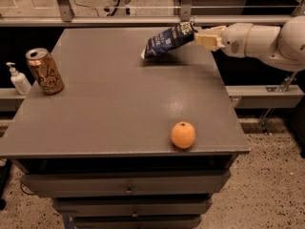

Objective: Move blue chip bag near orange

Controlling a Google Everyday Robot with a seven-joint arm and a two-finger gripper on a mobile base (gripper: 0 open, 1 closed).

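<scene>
The blue chip bag [167,40] is dark navy with white lettering. It hangs tilted above the far right part of the grey table [109,104], its left end lowest. My gripper [198,36] comes in from the right on a white arm and is shut on the bag's right end. The orange [183,134] sits near the table's front right edge, well apart from the bag and the gripper.
A gold-orange drink can [44,71] stands at the table's left edge. A small white pump bottle [18,79] stands just beyond that edge on a lower shelf. A metal rail [143,19] runs behind the table. Drawers [128,187] sit below the front edge.
</scene>
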